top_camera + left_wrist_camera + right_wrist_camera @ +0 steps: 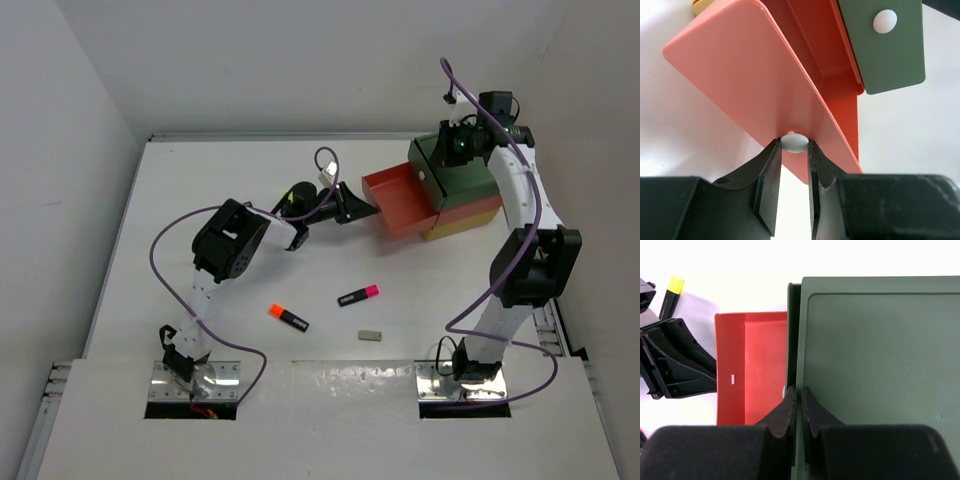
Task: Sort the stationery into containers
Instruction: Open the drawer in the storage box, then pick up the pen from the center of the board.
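Left hand (795, 146) pinches the white round knob (794, 142) of the coral-red plastic drawer (385, 182), open at the table's (200, 180) far right corner, while the right hand (799, 392), fingers closed, apparently steadies the dark green plastic box (875, 365) above; an orange-capped black highlighter (288, 316) waits toward the near edge.

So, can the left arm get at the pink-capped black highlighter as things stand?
Probably not yet: the left gripper is clamped on the white knob of the coral-red plastic drawer. The pink-capped highlighter lies uncovered on the table, so once it lets go the way looks free.
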